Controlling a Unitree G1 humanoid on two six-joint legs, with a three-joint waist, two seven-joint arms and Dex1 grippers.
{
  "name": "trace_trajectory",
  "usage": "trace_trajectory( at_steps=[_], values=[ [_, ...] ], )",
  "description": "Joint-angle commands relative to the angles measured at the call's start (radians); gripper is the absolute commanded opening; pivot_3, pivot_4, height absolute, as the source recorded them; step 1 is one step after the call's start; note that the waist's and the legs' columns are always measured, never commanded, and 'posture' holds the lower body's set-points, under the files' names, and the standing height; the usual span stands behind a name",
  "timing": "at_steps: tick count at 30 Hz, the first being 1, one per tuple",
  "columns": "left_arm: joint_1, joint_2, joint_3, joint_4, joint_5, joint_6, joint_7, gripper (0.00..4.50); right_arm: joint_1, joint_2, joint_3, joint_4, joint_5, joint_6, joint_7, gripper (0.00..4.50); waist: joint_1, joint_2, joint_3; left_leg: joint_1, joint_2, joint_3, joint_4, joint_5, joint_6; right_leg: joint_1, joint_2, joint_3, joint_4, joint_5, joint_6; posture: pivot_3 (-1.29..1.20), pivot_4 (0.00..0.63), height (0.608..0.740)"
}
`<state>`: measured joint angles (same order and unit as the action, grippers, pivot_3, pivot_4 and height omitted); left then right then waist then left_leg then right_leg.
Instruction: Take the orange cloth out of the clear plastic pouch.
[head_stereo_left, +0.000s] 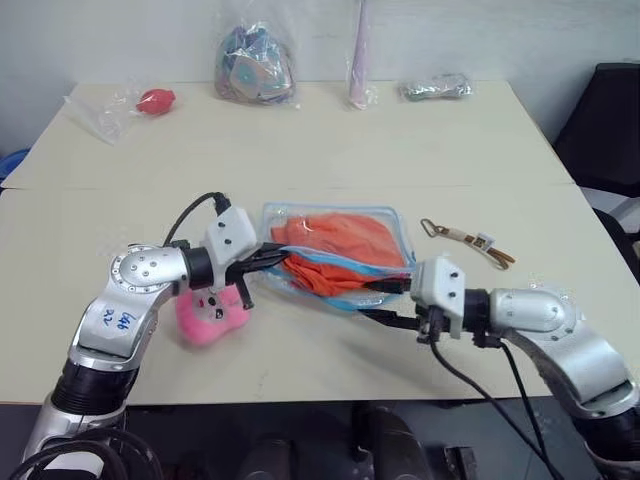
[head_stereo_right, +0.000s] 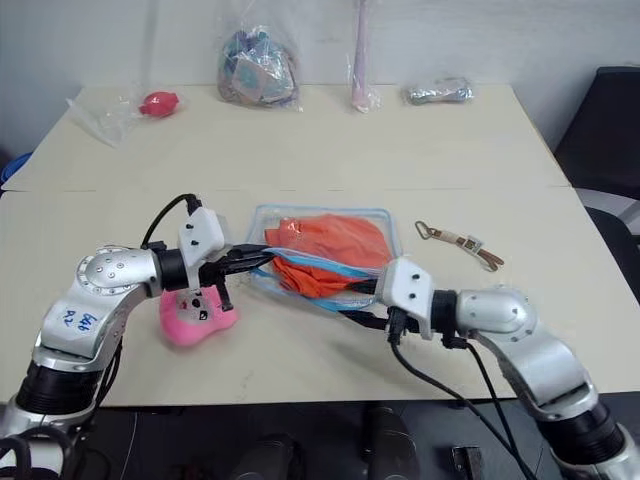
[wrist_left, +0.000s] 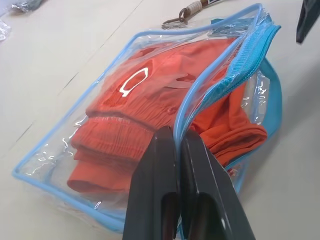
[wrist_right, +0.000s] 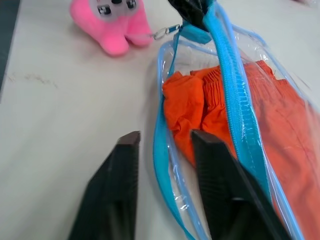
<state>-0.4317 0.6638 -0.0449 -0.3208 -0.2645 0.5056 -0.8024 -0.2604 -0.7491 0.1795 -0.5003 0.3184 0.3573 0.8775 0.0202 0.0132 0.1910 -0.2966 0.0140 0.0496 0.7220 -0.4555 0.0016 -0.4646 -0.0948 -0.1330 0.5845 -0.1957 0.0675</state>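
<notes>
The clear plastic pouch (head_stereo_left: 395, 232) with light-blue zip trim lies mid-table, its near side raised and its mouth parted. Inside it sits the folded orange cloth (head_stereo_left: 340, 240), which bulges toward the opening (wrist_right: 187, 107). My left gripper (head_stereo_left: 280, 258) comes in from the left and is shut on the upper blue trim of the mouth (wrist_left: 179, 132). From the right, my right gripper (head_stereo_left: 385, 302) reaches the pouch's near edge. In the right wrist view its fingers (wrist_right: 167, 135) stand apart, with the lower blue trim running between them.
A pink plush toy (head_stereo_left: 212, 312) lies under my left wrist. A tan strap with a clasp (head_stereo_left: 468, 240) sits right of the pouch. Along the table's far edge are crinkly bags (head_stereo_left: 255, 65), a red item (head_stereo_left: 155, 100) and a silvery packet (head_stereo_left: 437, 88). A black chair (head_stereo_left: 610, 120) stands to the right.
</notes>
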Motion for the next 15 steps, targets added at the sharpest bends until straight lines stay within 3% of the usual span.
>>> trace_trajectory(
  at_steps=[1,2,8,11,15],
  values=[
    [-0.027,-0.012,-0.004,-0.051,-0.009,0.004,0.013,0.00,-0.017,0.048,0.033,0.029,-0.104,-0.052,-0.071,0.23,0.000,0.000,0.000,0.000,0.000,0.000,0.000,0.000,0.000,0.000,0.000,0.000,0.000,0.000,0.000,0.00,0.150,0.740],
    [-0.028,-0.014,-0.005,-0.053,-0.009,0.007,0.013,0.00,-0.026,0.061,0.037,0.042,-0.127,-0.053,-0.090,0.05,0.001,0.000,0.000,0.000,0.000,0.000,0.000,0.000,0.000,0.000,0.000,0.000,0.000,0.000,0.000,0.00,0.150,0.740],
    [-0.032,-0.024,-0.007,-0.072,-0.013,0.028,0.019,0.00,-0.037,0.040,0.083,0.115,-0.294,-0.146,-0.103,0.05,0.002,0.000,0.000,0.000,0.000,0.000,0.001,0.000,0.000,0.000,0.000,0.000,0.000,0.000,0.000,0.00,0.150,0.740],
    [-0.035,-0.031,-0.005,-0.074,-0.013,0.036,0.028,0.00,-0.033,0.035,0.086,0.152,-0.371,-0.208,-0.128,0.64,0.001,0.000,0.000,0.000,0.000,0.000,0.001,0.000,0.000,0.000,0.000,0.000,0.000,0.000,0.000,0.00,0.150,0.740],
    [-0.033,-0.032,-0.007,-0.076,-0.012,0.038,0.031,0.00,-0.026,0.049,0.071,0.162,-0.425,-0.246,-0.161,2.06,0.001,0.000,0.000,0.000,0.000,0.000,0.001,0.000,0.000,0.000,0.000,0.000,0.000,0.000,0.000,0.00,0.150,0.740]
  ],
)
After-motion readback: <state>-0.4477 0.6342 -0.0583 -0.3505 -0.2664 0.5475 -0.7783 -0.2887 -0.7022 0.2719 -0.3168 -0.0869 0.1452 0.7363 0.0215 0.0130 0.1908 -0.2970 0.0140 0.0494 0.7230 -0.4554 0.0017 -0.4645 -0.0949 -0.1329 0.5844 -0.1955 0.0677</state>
